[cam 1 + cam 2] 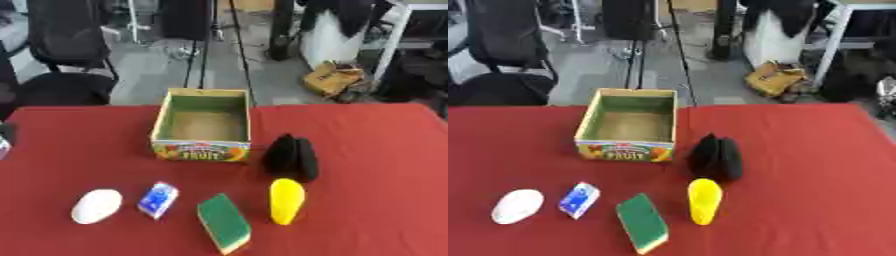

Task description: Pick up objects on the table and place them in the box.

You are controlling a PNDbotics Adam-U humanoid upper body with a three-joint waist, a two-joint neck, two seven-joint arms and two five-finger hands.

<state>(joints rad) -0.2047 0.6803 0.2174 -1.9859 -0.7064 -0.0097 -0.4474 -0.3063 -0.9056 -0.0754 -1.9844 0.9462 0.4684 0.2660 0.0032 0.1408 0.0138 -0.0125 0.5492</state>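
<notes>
Left eye: box [202,125] open on the red table [367,150], nothing inside; black object [291,157] just right of box; yellow object [286,200], green sponge [224,223], blue packet [158,199], white object [96,206] in a row nearer me than box.
Right eye: same layout; my hands out of view, grip state unknown.

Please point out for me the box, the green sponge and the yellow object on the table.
box [200,149]: left eye view, on its printed front wall.
green sponge [221,221]: left eye view, on the middle of its green top face.
yellow object [286,199]: left eye view, on the middle of its body.
</notes>
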